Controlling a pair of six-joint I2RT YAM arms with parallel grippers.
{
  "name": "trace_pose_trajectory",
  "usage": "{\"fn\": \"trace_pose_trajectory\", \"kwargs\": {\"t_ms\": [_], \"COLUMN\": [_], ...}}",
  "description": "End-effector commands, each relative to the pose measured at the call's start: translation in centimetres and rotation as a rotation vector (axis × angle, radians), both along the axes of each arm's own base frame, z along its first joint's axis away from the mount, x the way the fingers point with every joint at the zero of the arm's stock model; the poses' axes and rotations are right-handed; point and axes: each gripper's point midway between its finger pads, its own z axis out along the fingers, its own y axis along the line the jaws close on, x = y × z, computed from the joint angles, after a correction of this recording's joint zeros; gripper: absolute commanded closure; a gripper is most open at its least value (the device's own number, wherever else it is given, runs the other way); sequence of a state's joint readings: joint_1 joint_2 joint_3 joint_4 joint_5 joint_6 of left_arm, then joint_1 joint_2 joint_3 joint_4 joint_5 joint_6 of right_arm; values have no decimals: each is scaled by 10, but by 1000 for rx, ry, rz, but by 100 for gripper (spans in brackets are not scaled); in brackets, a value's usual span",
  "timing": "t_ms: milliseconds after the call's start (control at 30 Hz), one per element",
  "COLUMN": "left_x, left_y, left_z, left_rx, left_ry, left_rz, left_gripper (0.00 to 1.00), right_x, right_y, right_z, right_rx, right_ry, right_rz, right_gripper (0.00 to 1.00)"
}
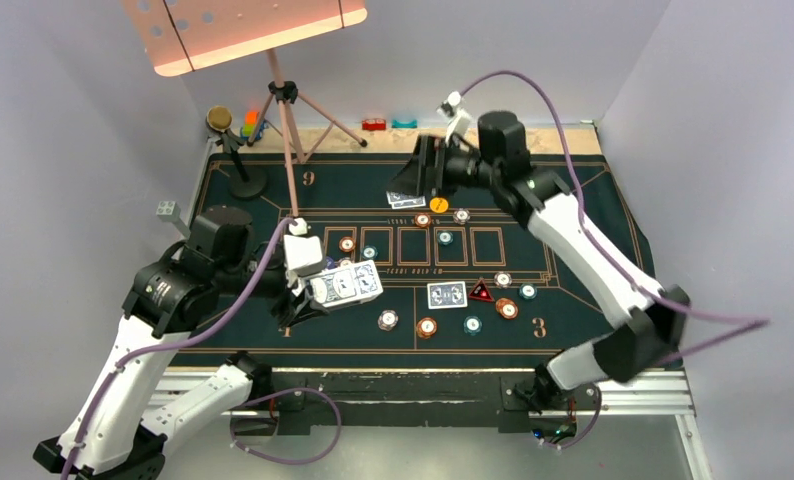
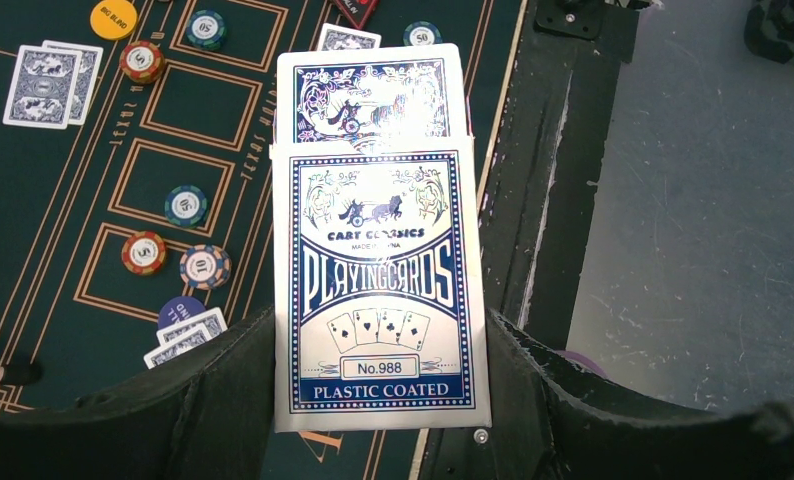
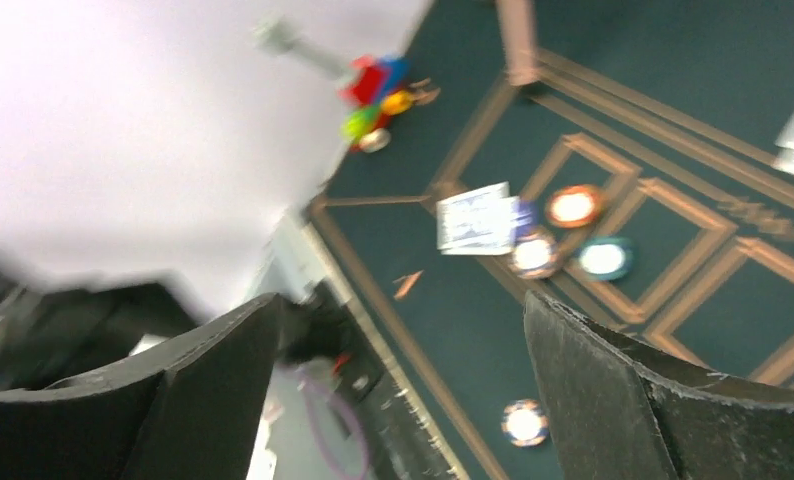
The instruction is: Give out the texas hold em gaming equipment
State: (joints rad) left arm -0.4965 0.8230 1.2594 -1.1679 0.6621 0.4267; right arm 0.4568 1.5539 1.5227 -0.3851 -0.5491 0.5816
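My left gripper (image 1: pixel 313 292) (image 2: pixel 381 330) is shut on a blue-and-white pack of playing cards (image 2: pixel 381 290) (image 1: pixel 345 286), with the deck sticking out of its open top, held over the near left of the mat. My right gripper (image 1: pixel 413 180) (image 3: pixel 398 310) hovers open and empty over the far middle, above two face-down cards (image 1: pixel 406 199) and a yellow disc (image 1: pixel 439 204). Another card lies beside the red triangular marker (image 1: pixel 481 292). More cards (image 2: pixel 188 338) and a blue disc (image 2: pixel 178 312) lie under the left gripper. Several poker chips (image 1: pixel 427 326) are scattered on the mat.
The dark green printed mat (image 1: pixel 573 260) covers the table. A tripod stand (image 1: pixel 285 110) with a pink panel rises at the back left, beside a black mic stand (image 1: pixel 235 150) and stacked toy blocks (image 1: pixel 251 125) (image 3: pixel 378 95). Red (image 1: pixel 374 124) and teal (image 1: pixel 404 123) pieces sit at the back edge.
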Motion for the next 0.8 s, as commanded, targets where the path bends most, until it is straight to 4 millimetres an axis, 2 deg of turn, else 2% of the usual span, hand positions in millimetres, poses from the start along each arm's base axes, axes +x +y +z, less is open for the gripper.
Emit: {"fn": "trace_pose_trajectory", "kwargs": {"t_ms": [0,133,267,500,633,700,767], "left_x": [4,6,8,9,8,7,7], "left_y": [-8,-9,-12,-13,-12,-11,-10], "left_z": [17,17,20,24,23,23,23], "left_rx": [-60,-64,-74,-82,-81,-81,-80], "left_ry": [-28,-24,-23,-25,-25,-27,-28], "left_rz": [-9,-7,-9,-9,-6,-4,-5], "left_gripper": [100,100,100,100,100,100,100], "right_x": [-100,-145,-168,-181,-183,-184,-185], "right_y": [25,25,35,62,69,69,69], "right_z": [25,32,19,3,-7,-13,-16], "right_rx": [153,227,189,193,233,225,219], "right_ry": [25,43,81,147,200,216,228], "right_rz": [228,272,299,355,372,372,371], "right_gripper": [6,5,4,2,2,8,18]}}
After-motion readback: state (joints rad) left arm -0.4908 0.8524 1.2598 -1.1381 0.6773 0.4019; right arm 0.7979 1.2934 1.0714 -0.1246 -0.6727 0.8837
